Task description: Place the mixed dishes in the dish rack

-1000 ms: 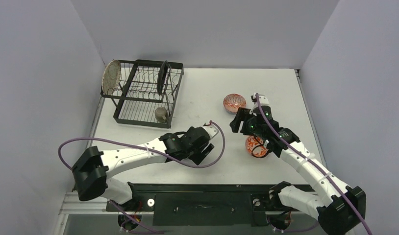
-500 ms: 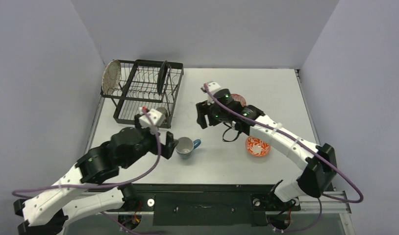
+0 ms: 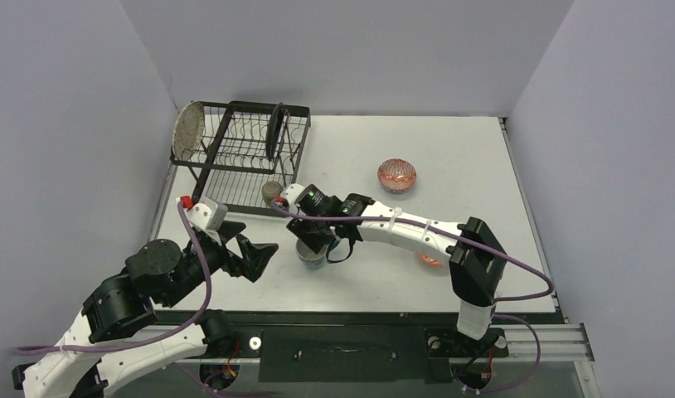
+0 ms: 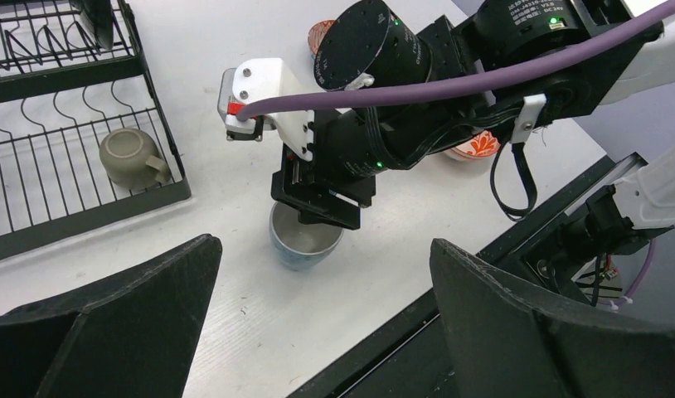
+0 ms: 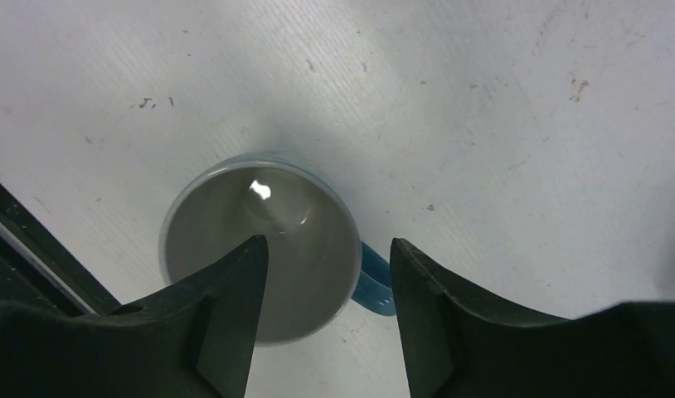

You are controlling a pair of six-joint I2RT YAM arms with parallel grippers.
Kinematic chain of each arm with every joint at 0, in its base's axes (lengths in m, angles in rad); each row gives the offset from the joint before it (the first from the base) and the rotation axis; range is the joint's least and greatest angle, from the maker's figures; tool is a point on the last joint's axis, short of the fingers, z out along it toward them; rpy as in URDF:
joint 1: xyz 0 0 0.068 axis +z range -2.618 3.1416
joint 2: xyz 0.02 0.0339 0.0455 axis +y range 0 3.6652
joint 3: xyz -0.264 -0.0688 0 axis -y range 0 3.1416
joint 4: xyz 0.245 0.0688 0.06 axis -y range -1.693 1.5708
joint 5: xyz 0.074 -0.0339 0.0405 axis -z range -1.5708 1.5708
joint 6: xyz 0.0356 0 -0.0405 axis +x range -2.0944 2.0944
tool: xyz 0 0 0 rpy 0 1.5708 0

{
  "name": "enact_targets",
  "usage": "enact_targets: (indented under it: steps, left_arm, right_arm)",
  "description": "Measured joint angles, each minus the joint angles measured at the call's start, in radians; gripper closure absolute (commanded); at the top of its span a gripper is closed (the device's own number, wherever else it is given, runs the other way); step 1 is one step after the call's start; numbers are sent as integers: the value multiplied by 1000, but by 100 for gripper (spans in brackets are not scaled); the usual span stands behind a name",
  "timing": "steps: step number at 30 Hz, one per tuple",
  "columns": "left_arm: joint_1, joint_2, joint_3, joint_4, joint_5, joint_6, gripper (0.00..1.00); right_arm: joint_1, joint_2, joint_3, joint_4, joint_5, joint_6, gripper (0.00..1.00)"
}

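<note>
The light-blue mug (image 3: pixel 311 259) stands upright on the table just in front of the dish rack (image 3: pixel 235 178). My right gripper (image 5: pixel 327 241) hangs open over it: one finger is above the mug's (image 5: pixel 293 215) inside, the other outside its handle (image 5: pixel 374 282). My left gripper (image 3: pixel 259 261) is open and empty, left of the mug (image 4: pixel 305 245). In the rack are the olive-green cup (image 3: pixel 273 191), the black plate (image 3: pixel 276 128) in the slots and the speckled plate (image 3: pixel 187 130) leaning at its left end. One patterned bowl (image 3: pixel 397 175) sits mid-table, another (image 3: pixel 428 259) shows partly behind the right arm.
The right arm (image 3: pixel 400 230) stretches across the table's middle, from its base to the mug. The table's black front rail (image 4: pixel 483 274) runs close in front of the mug. Grey walls enclose the table on three sides.
The left gripper opened, let go of the mug and drew back to the left. The right arm swung left from the bowls to above the mug, and its jaws narrowed a little.
</note>
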Motion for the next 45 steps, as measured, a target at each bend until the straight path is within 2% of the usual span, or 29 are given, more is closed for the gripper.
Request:
enact_targets:
  steps: [1, 6, 20, 22, 25, 26, 27, 33, 36, 39, 42, 45]
  left_arm:
    - [1, 0, 0, -8, 11, -6, 4]
    - [1, -1, -1, -11, 19, -15, 4]
    - [1, 3, -4, -12, 18, -20, 4]
    - [1, 3, -4, -12, 18, -22, 4]
    - [1, 3, -4, -12, 17, -26, 4]
    - [1, 3, -4, -12, 14, -28, 4]
    - [1, 3, -4, -12, 11, -29, 4]
    - [1, -1, -4, -12, -14, -37, 4]
    - [1, -2, -4, -12, -29, -38, 4]
    - [1, -3, -4, -9, -44, -38, 4]
    - [1, -3, -4, 11, -60, -36, 4]
    - [1, -4, -4, 61, -72, -25, 4]
  right_arm:
    - [-4, 8, 0, -11, 37, -20, 56]
    - [-9, 8, 1, -26, 55, -43, 62]
    - [25, 43, 1, -24, 70, -95, 61]
    - [25, 58, 1, -23, 71, -106, 66]
    - [25, 70, 5, -23, 77, -127, 86]
    - [24, 72, 6, -19, 77, -135, 95]
    - [23, 73, 6, -16, 74, -138, 99]
    - [23, 59, -14, 56, 30, -120, 100]
    - [-10, -5, -118, 149, -47, -50, 100]
    - [-103, -117, -266, 256, -172, 95, 100]
    - [-229, -261, -412, 418, -266, 325, 100]
    - [-313, -365, -460, 547, -299, 535, 100]
